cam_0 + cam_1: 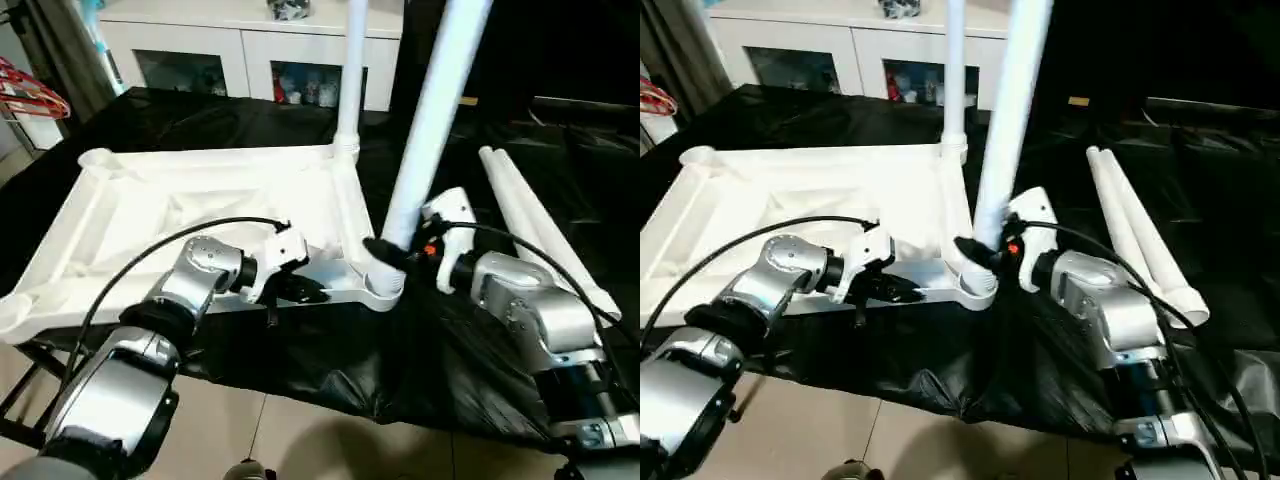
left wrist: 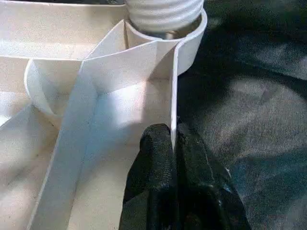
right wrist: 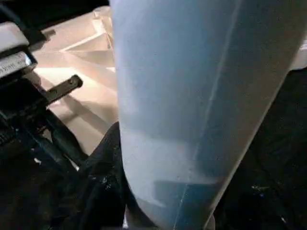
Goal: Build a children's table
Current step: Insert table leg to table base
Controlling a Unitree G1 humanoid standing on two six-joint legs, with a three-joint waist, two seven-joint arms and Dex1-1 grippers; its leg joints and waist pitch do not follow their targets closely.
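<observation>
My left tool pinches the upturned white plastic tabletop's rim (steadying it) while my right tool clasps the white tapered leg entering its corner socket.

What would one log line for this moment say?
left gripper: shut on tabletop rim | right gripper: around leg at near corner socket | spare legs: lying alongside
</observation>
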